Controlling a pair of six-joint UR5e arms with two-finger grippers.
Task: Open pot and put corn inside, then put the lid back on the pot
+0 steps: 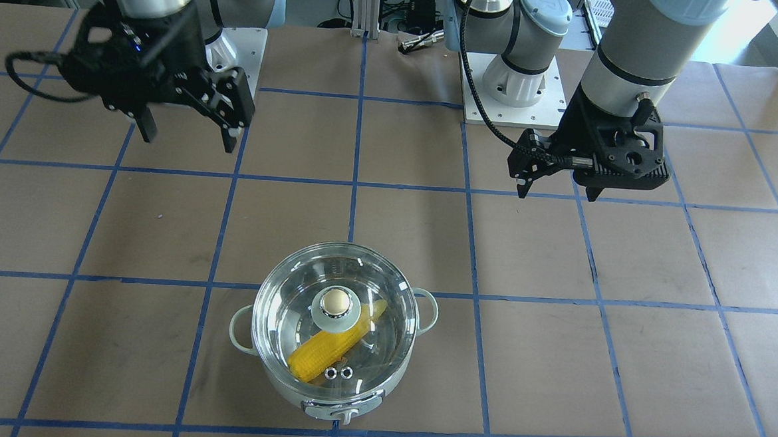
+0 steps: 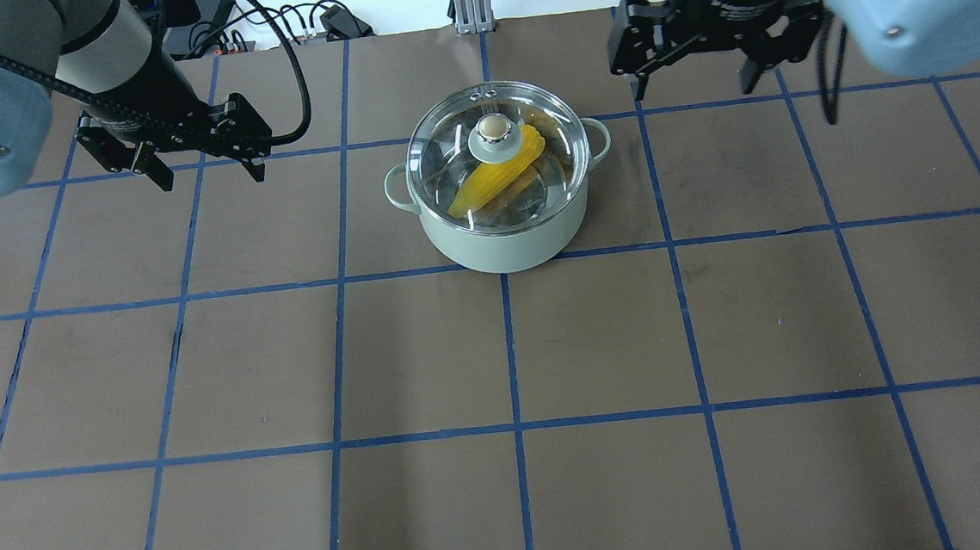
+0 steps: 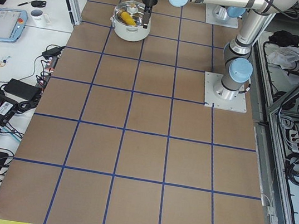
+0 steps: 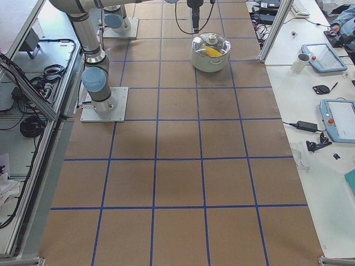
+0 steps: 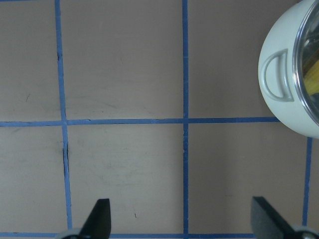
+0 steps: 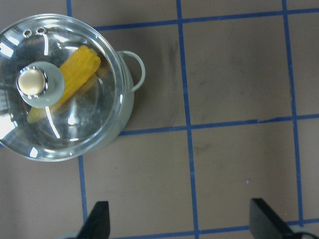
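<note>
Although the lid (image 2: 493, 137) sits closed on the pot (image 2: 501, 244), its clear glass leaves the contents plain to see: the corn (image 2: 496, 180) lies inside on the shiny steel bottom. The ear runs on a slant, its thick end toward the pot's right handle (image 2: 597, 136) and its pointed tip toward the left handle (image 2: 395, 191), with part of its length hidden under the lid's pale knob base. The lid rests level on the rim all the way round, with the beige ball (image 1: 336, 301) at its centre and the two small metal vent rings (image 1: 339, 373) side by side near the edge, just above the control knob (image 1: 345, 416) on the pot's wall. The pot stands upright on the brown table (image 2: 598, 336) on one of the blue tape lines (image 2: 678, 245), toward the side away from the robot's bases and roughly between the two arms. The left gripper (image 2: 211, 178) hangs above the table well to the pot's left, its fingers spread wide with nothing between them; its wrist camera catches only the pot's wall, one loop handle and part of the glass lid with the corn under it at the edge of view. The right gripper (image 2: 693, 88) hangs off to the pot's right, likewise spread wide and empty, touching neither pot nor lid.
</note>
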